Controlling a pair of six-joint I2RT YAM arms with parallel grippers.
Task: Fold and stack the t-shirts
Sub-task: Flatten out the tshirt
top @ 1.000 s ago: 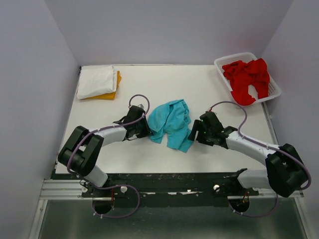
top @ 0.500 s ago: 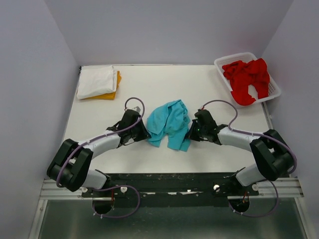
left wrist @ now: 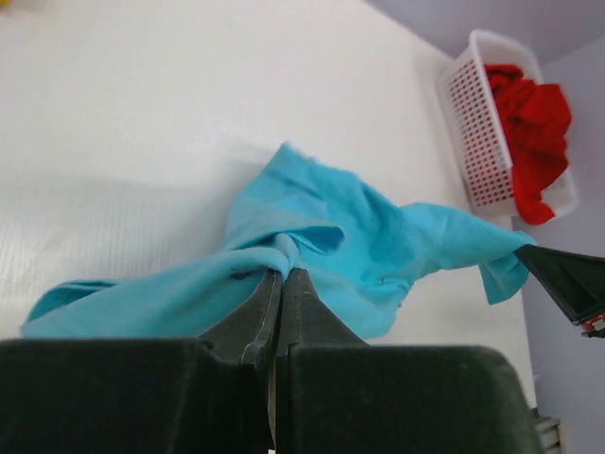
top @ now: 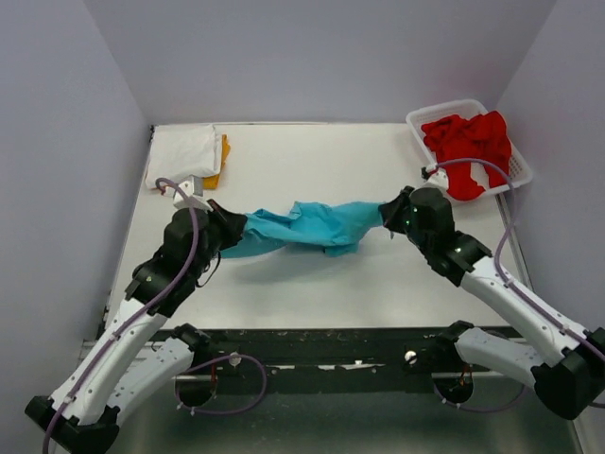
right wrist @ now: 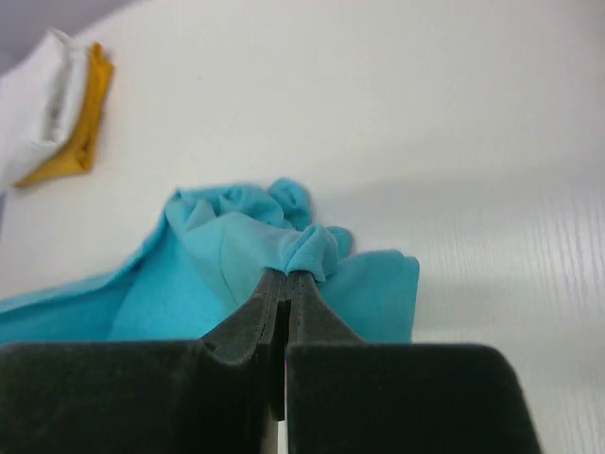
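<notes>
The turquoise t-shirt [top: 307,225] hangs stretched into a long band between my two grippers, above the middle of the table. My left gripper [top: 234,227] is shut on its left end, and the cloth [left wrist: 312,255] bunches at the fingertips [left wrist: 284,272]. My right gripper [top: 388,216] is shut on its right end, where a fold of cloth [right wrist: 317,251] is pinched at the tips [right wrist: 286,275]. Red t-shirts [top: 468,151] lie heaped in the basket. A folded white t-shirt [top: 181,151] rests on an orange one [top: 219,168] at the back left.
The white slatted basket [top: 518,175] stands at the back right corner, near the right wall. The folded pile [right wrist: 57,118] sits close to the left wall. Purple cables loop off both arms.
Both arms have lifted and pulled apart, drawing the crumpled turquoise shirt out into a long band. The right gripper closed on the shirt's right edge within the last second.
</notes>
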